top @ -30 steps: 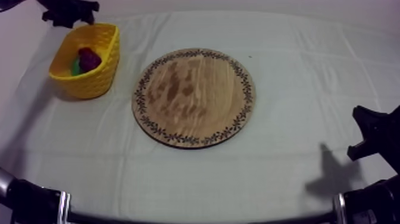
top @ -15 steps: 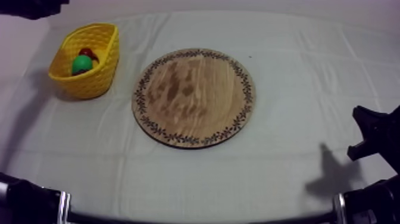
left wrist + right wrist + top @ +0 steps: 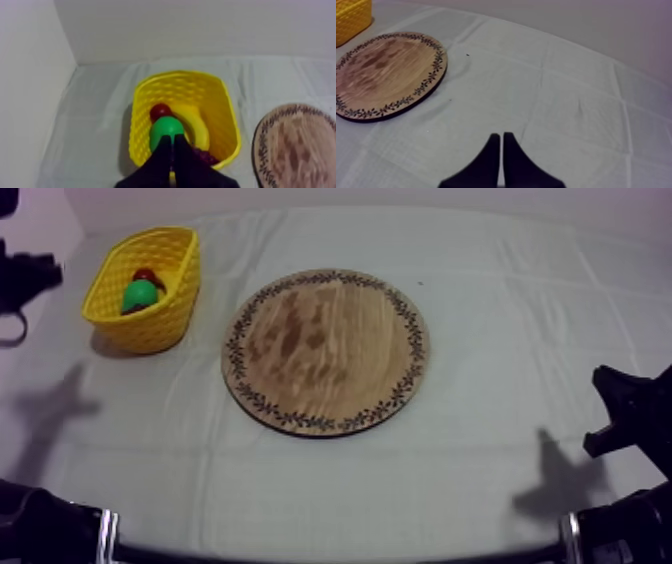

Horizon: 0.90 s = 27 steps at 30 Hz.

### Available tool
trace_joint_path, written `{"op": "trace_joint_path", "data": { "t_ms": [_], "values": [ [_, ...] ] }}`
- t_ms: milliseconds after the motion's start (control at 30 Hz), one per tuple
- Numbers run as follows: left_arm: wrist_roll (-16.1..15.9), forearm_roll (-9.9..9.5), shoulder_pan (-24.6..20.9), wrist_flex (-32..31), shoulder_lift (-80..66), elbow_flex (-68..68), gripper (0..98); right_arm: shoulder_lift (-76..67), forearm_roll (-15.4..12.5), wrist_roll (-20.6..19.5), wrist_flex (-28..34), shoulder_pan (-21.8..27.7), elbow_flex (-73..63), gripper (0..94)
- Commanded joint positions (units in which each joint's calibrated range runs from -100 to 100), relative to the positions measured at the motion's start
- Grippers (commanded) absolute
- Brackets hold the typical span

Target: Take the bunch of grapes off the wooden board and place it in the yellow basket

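Already the bunch of grapes (image 3: 204, 157) lies in the yellow basket (image 3: 160, 328), a dark lump low against one wall, beside the banana (image 3: 197, 127), the green pear (image 3: 165, 127) and the small red fruit (image 3: 160, 111). Seen from above, the basket stands at about ten o'clock from the round wooden board (image 3: 325, 353), near it but apart. My left gripper (image 3: 172, 139) hangs at the basket's nine o'clock side in the top view, its fingers pressed together into a narrow wedge with nothing between them. My right gripper (image 3: 502, 135), at about four o'clock from the board and well apart from it, is likewise closed on nothing above the cloth (image 3: 576, 90).
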Motion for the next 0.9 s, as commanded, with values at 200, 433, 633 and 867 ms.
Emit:
{"op": "trace_joint_path", "data": {
  "t_ms": [200, 433, 633, 867],
  "values": [
    [-1.24, 0.36, -1.12, 2.51, -31.77, 24.95, 0.0, -0.01, 0.01, -0.01, 0.0, 0.02, -0.03, 0.4],
    [-1.14, 0.96, -1.15, 2.25, -42.87, 32.87, 0.0, -0.01, 0.01, -0.01, 0.0, 0.02, -0.03, 0.4],
    [0.78, 0.61, -0.84, 3.35, -46.72, 34.66, 0.0, -0.01, 0.01, -0.03, 0.0, 0.02, -0.03, 0.4],
    [2.56, 0.53, -0.17, 5.19, -48.67, 34.88, 0.0, -0.01, 0.01, 0.0, 0.0, 0.02, -0.03, 0.4]
  ]
}}
